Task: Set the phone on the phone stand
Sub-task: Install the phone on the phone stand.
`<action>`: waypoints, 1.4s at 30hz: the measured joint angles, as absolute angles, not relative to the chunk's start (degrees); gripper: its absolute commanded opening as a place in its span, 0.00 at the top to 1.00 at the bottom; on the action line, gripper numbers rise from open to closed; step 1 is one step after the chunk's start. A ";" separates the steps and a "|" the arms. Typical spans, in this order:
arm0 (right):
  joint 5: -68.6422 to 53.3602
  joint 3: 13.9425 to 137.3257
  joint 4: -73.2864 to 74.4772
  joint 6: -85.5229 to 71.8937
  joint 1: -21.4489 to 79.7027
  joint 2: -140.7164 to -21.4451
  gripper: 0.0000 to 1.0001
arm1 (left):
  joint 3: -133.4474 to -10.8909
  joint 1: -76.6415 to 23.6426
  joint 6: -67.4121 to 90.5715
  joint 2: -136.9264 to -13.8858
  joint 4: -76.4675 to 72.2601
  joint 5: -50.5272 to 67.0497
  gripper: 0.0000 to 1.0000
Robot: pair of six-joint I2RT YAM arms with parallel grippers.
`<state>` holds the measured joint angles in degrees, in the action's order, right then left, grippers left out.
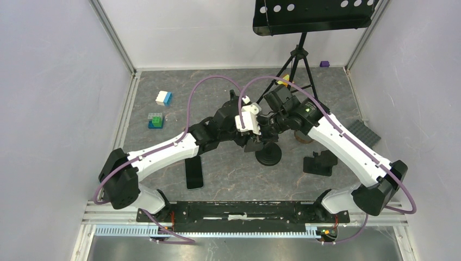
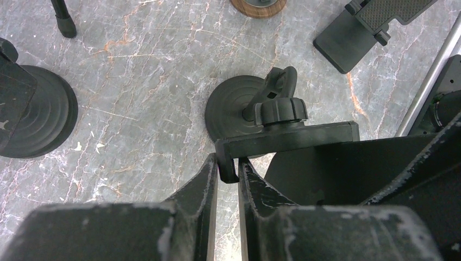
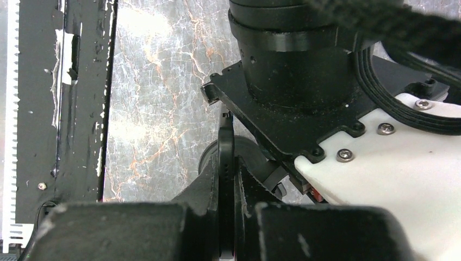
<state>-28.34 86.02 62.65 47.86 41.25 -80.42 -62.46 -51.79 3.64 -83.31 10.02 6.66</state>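
Note:
The phone stand has a round black base [image 2: 231, 109], a knob [image 2: 282, 110] and a clamp bar [image 2: 293, 140]; its base also shows in the top view [image 1: 268, 156]. My left gripper [image 2: 228, 164] is shut on the hooked end of the clamp bar. My right gripper [image 3: 226, 163] is shut on a thin black phone [image 3: 226, 147], held edge-on right above the stand's base. Both grippers meet over the stand in the top view, the left [image 1: 251, 142] and the right [image 1: 266, 133]. A second black phone [image 1: 194, 172] lies flat on the table by the left arm.
Another folded black stand [image 1: 319, 162] lies to the right, with a wooden disc [image 2: 258, 5] beyond it. A second round black base [image 2: 38, 117] stands on the far side. A music stand tripod [image 1: 296, 65] is behind. Toy bricks [image 1: 156, 120] lie at the far left.

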 measured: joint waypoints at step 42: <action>-25.61 84.18 58.67 39.24 36.73 -79.53 1.00 | -62.41 -52.40 6.55 -83.55 7.92 -0.45 0.98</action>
